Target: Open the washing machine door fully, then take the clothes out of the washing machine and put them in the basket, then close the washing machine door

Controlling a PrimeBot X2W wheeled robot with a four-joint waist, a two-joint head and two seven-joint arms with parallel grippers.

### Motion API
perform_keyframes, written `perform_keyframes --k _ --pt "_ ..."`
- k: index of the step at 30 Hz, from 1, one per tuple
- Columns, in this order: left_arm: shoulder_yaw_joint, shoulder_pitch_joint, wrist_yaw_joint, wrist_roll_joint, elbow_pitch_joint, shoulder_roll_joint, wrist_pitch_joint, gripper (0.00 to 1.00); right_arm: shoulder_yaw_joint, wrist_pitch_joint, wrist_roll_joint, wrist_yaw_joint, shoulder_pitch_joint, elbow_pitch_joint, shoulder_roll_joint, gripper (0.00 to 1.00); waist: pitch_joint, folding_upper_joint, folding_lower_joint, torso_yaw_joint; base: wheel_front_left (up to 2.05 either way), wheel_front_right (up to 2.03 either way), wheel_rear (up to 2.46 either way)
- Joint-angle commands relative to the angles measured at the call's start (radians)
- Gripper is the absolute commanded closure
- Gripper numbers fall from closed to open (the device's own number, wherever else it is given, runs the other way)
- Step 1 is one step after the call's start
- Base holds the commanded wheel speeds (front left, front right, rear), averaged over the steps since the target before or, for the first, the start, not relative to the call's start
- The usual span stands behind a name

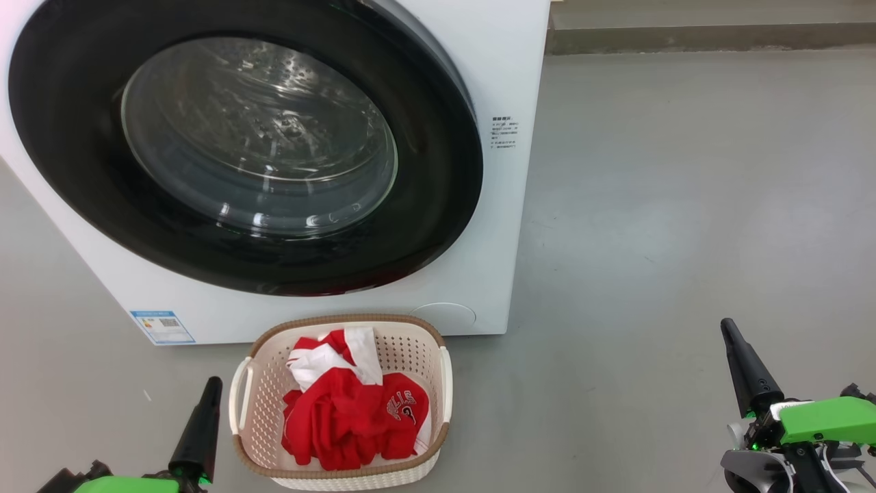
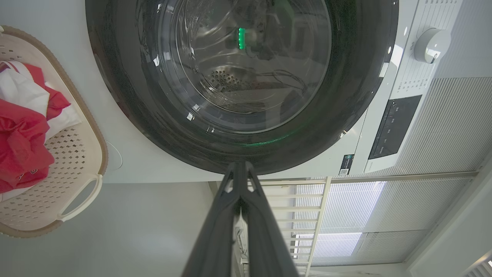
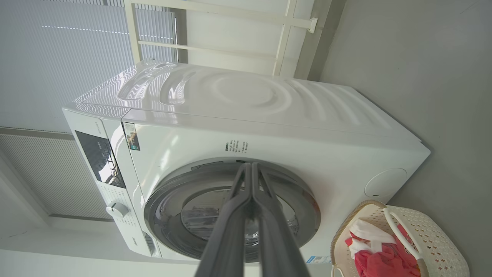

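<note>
The white washing machine [image 1: 493, 82] fills the upper left of the head view, and its black-rimmed round door [image 1: 253, 144] lies flat against the front, closed. In front of it on the floor stands the cream basket [image 1: 263, 404] with the red and white clothes [image 1: 349, 411] piled inside. My left gripper [image 1: 213, 383] is shut and empty, just left of the basket. Far to the right, my right gripper [image 1: 727, 327] is shut and empty too. The left wrist view has the door [image 2: 115, 77], the basket [image 2: 73, 154] and the clothes [image 2: 23, 134]; the right wrist view has the machine [image 3: 269, 107], the door [image 3: 169, 200] and the basket [image 3: 430, 238].
Grey floor [image 1: 684, 205] stretches to the right of the machine, up to a low ledge [image 1: 712, 38] along the back. The machine's control panel and dial [image 2: 432, 44] sit beside the door. White blinds and a window frame [image 3: 215, 27] stand behind the machine.
</note>
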Motion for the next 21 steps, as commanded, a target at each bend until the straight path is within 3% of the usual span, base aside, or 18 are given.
perform_keyframes --k 1,21 --pt "0.026 -0.039 -0.007 -0.006 -0.026 0.008 0.005 1.0 0.017 0.007 0.0 -0.001 -0.042 -0.03 -0.009 1.0 0.0 0.0 0.0 0.0 0.0 0.0 0.0" --pt "0.026 -0.038 -0.007 -0.006 -0.026 0.008 0.005 1.0 0.017 0.007 0.0 -0.001 -0.042 -0.03 -0.009 1.0 0.0 0.0 0.0 0.0 0.0 0.0 0.0"
